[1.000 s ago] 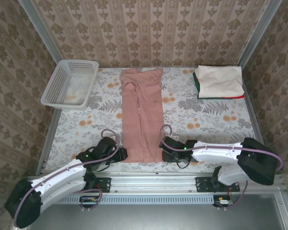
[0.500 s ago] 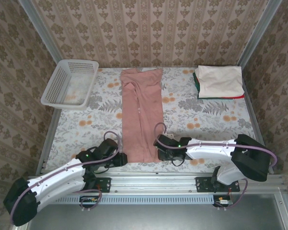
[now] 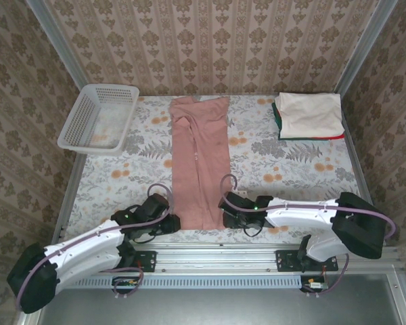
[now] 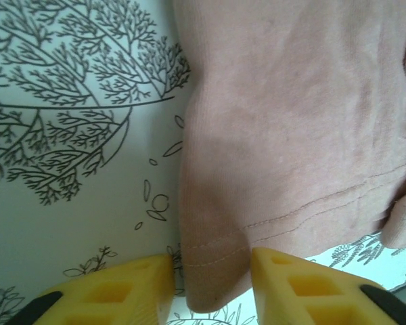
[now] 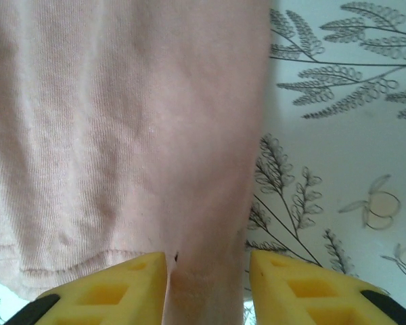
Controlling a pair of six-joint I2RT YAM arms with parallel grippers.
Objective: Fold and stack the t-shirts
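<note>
The dusty-pink t-shirt (image 3: 199,156) lies as a long narrow strip down the middle of the table, collar end far, hem near. My left gripper (image 3: 168,222) is at its near left hem corner. In the left wrist view the pink hem corner (image 4: 213,271) sits between my open yellow fingers (image 4: 122,291). My right gripper (image 3: 224,215) is at the near right hem corner. There the folded pink edge (image 5: 210,203) runs between my open fingers (image 5: 298,288). A stack of folded t-shirts (image 3: 310,115), cream on top of green and red, rests at the far right.
A white lattice basket (image 3: 98,118) stands at the far left corner. The floral tablecloth (image 3: 291,166) lies bare on both sides of the pink strip. Patterned walls close in the table on three sides, and a metal rail (image 3: 216,254) runs along the near edge.
My right gripper has slid a little left onto the pink hem edge. My left gripper has shifted slightly at the left corner. The t-shirt has not moved.
</note>
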